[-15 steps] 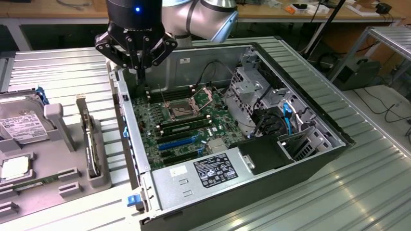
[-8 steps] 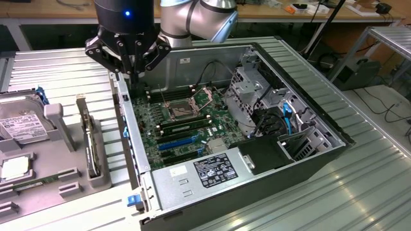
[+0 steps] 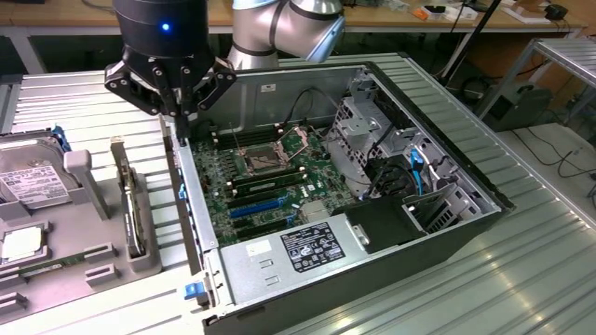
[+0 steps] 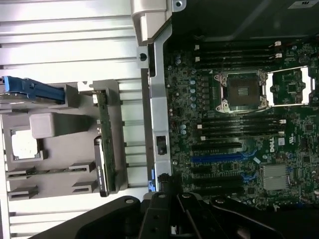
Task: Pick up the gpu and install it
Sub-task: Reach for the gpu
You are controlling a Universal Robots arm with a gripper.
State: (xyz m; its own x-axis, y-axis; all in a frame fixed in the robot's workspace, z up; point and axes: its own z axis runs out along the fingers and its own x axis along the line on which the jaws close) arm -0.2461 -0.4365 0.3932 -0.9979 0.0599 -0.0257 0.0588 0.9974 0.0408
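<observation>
Both of my jaws are pressed together with nothing between them. My gripper [image 3: 178, 124] hangs over the open computer case [image 3: 265, 269], above its wall on the exterior view's left. Just to that view's left of me, the gpu [image 3: 130, 202] stands on edge in a grey holder [image 3: 93, 223], apart from me. Farther left stands a hard drive [image 3: 28, 178]. To the right, the motherboard [image 3: 270, 174] lies bare inside the case.

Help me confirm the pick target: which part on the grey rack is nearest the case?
The gpu: it stands on edge in the rack, beside the case; the hard drive also stands on edge, farther to the exterior view's left.
</observation>
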